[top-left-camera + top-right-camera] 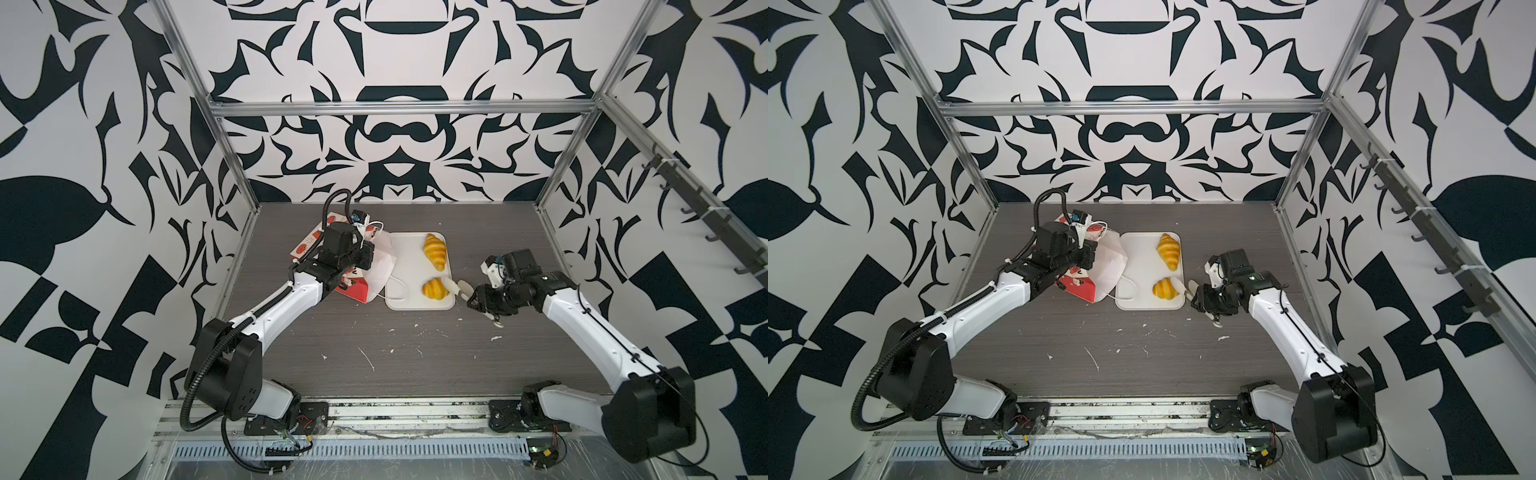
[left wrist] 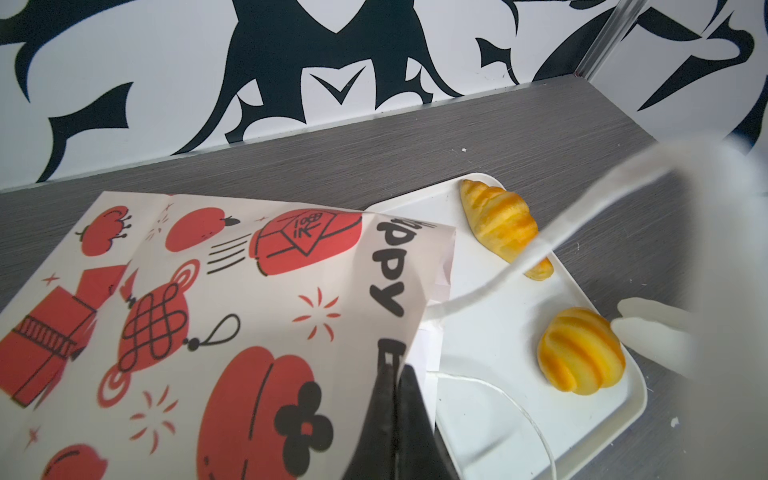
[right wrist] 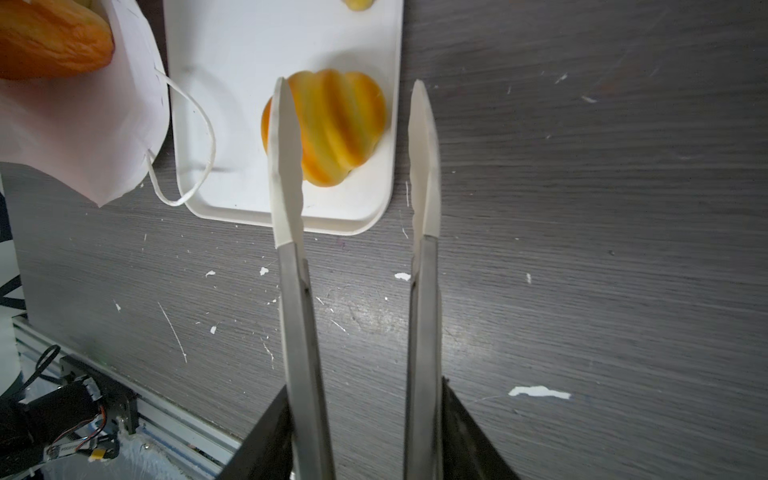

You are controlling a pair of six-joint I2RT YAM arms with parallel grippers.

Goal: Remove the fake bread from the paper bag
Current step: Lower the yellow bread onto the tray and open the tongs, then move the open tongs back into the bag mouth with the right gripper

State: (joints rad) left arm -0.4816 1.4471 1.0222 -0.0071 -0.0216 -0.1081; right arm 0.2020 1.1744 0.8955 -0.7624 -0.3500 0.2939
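Observation:
The paper bag (image 1: 353, 289) (image 2: 208, 311) lies on its side, its mouth facing the white tray (image 1: 407, 253). My left gripper (image 2: 395, 415) is shut on the upper rim of that mouth and holds it up. One piece of fake bread (image 3: 50, 41) shows inside the bag's white mouth. Two yellow croissants (image 1: 435, 250) (image 1: 435, 288) lie on the tray. My right gripper (image 3: 365, 415) holds metal tongs (image 3: 297, 291). Their white tips (image 3: 286, 166) stand apart at the right of the nearer croissant (image 3: 332, 124), which rests loose on the tray.
The tray (image 1: 1142, 257) sits mid-table just right of the bag. A white cord handle (image 3: 195, 137) trails onto it. White flecks (image 1: 370, 359) dot the grey tabletop. Metal frame posts (image 1: 232, 145) and patterned walls enclose the table on three sides.

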